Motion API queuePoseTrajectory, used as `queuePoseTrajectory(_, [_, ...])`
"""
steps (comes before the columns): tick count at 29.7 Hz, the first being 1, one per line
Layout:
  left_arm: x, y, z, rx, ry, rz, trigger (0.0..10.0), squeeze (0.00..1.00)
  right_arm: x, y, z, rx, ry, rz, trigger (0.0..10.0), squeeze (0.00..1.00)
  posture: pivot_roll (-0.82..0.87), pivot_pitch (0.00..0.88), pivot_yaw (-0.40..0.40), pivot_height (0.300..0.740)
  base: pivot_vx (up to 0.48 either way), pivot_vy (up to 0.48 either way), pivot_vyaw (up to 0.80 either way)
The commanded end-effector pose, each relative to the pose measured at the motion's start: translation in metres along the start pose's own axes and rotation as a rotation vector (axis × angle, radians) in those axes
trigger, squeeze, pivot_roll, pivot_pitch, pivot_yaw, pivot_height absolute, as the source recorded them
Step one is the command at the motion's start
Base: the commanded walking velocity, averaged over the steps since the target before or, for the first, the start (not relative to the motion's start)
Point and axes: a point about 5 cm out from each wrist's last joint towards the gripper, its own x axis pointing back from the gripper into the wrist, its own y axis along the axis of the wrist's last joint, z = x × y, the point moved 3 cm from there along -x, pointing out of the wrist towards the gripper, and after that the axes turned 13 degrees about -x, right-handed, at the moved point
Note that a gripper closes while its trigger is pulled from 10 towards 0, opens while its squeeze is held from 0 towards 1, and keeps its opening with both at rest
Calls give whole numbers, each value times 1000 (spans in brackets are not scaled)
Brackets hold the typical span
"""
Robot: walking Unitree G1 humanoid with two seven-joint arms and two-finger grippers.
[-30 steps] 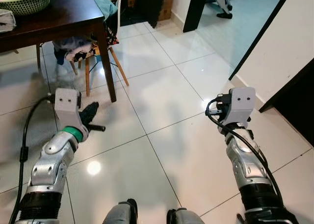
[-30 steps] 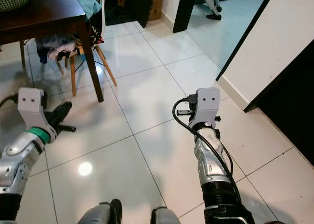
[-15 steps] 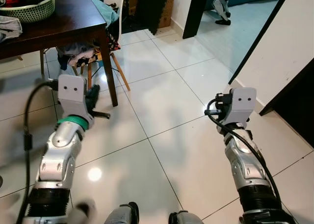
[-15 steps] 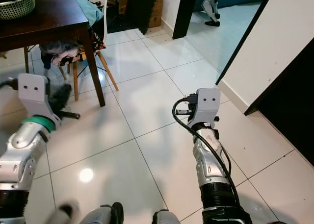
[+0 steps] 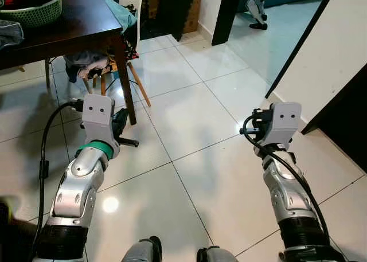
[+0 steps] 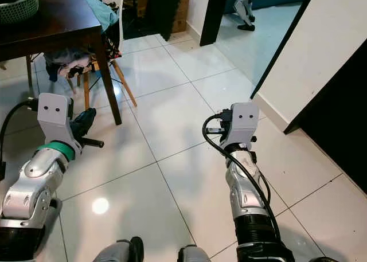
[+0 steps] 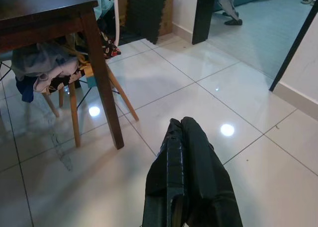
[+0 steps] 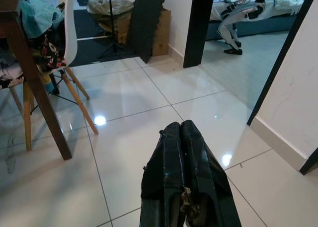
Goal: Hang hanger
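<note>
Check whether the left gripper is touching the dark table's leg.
Apart. In the left wrist view, the shut left gripper hangs over bare floor tile, and a stretch of white tile separates it from the table leg.

Home: dining table, laundry basket, tiled floor

Green basket cut off at top edge, chair partly behind table

The left arm has swung forward and to the right, bringing the left pincer nearer the dark surface's leg; the camera has shifted, so the laundry basket sits farther from the left corner.
</note>
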Motion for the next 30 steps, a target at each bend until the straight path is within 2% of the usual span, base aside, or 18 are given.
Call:
queuePoseTrajectory(1, [0, 1, 0, -17, 0, -11, 10000, 0, 3, -1, -4, -3, -13, 1, 10000, 0, -3, 40, 28, 740, 0, 0, 0])
queuePoseTrajectory(2, [-2, -4, 2, 153, 66, 31, 10000, 0, 4, -1, -2, 32, -13, -9, 10000, 0, -13, 42, 37, 740, 0, 0, 0])
queuePoseTrajectory(4, [-2, -4, 2, 153, 66, 31, 10000, 0, 4, -1, -2, 32, -13, -9, 10000, 0, -13, 42, 37, 740, 0, 0, 0])
queuePoseTrajectory(7, [0, -9, -7, 210, 25, 71, 10000, 0, 7, -2, -2, 48, -22, -11, 10000, 0, -13, 42, 40, 740, 0, 0, 0])
queuePoseTrajectory(8, [2, -11, -11, 206, 4, 90, 10000, 0, 7, -3, -3, 55, -25, -9, 10000, 0, -14, 42, 40, 740, 0, 0, 0])
queuePoseTrajectory(9, [5, -16, -11, 153, 3, 125, 10000, 0, 8, -4, -3, 60, -27, -5, 10000, 0, -13, 41, 39, 740, 0, 0, 0])
queuePoseTrajectory(10, [5, -16, -11, 153, 3, 125, 10000, 0, 8, -4, -3, 60, -27, -5, 10000, 0, -13, 41, 39, 740, 0, 0, 0])
queuePoseTrajectory(11, [6, -21, -12, 78, -15, 139, 10000, 0, 9, -5, -3, 62, -26, -1, 10000, 0, -15, 40, 38, 740, 0, 0, 0])
queuePoseTrajectory(12, [6, -28, -12, -48, -20, 157, 10000, 0, 10, -6, -3, 67, -21, 3, 10000, 0, -13, 40, 36, 740, 0, 0, 0])
queuePoseTrajectory(13, [6, -28, -12, -48, -20, 157, 10000, 0, 10, -6, -3, 67, -21, 3, 10000, 0, -13, 40, 36, 740, 0, 0, 0])
queuePoseTrajectory(14, [7, -35, -10, -116, -17, 168, 10000, 0, 11, -9, -5, 66, -20, 15, 10000, 0, -16, 39, 35, 740, 0, 0, 0])
queuePoseTrajectory(16, [8, -42, -10, -126, -26, 190, 10000, 0, 12, -12, -7, 64, -19, 27, 10000, 0, -18, 39, 34, 740, 0, 0, 0])
queuePoseTrajectory(17, [9, -52, -4, -138, 4, 223, 10000, 0, 14, -17, -11, 103, -17, 46, 10000, 0, -18, 38, 33, 740, 0, 0, 0])
queuePoseTrajectory(18, [11, -63, -1, -123, 23, 266, 10000, 0, 17, -23, -15, 121, -19, 67, 10000, 0, -18, 37, 31, 740, 0, 0, 0])
queuePoseTrajectory(20, [13, -69, 2, -117, 34, 295, 10000, 0, 18, -26, -18, 132, -20, 80, 10000, 0, -18, 37, 31, 740, 0, 0, 0])
queuePoseTrajectory(22, [18, -86, 5, -127, 50, 324, 10000, 0, 23, -37, -35, 149, -65, 123, 10000, 0, -29, 14, 24, 740, 0, 0, 0])
queuePoseTrajectory(28, [19, -89, 0, -86, 53, 313, 10000, 0, 27, -44, -44, 157, -88, 151, 10000, 0, -33, 0, 17, 740, 0, 0, 0])
queuePoseTrajectory(30, [8, -76, -3, -108, 50, 267, 10000, 0, 23, -43, -41, 146, -91, 141, 10000, 0, -31, 0, 29, 740, 0, 0, 0])
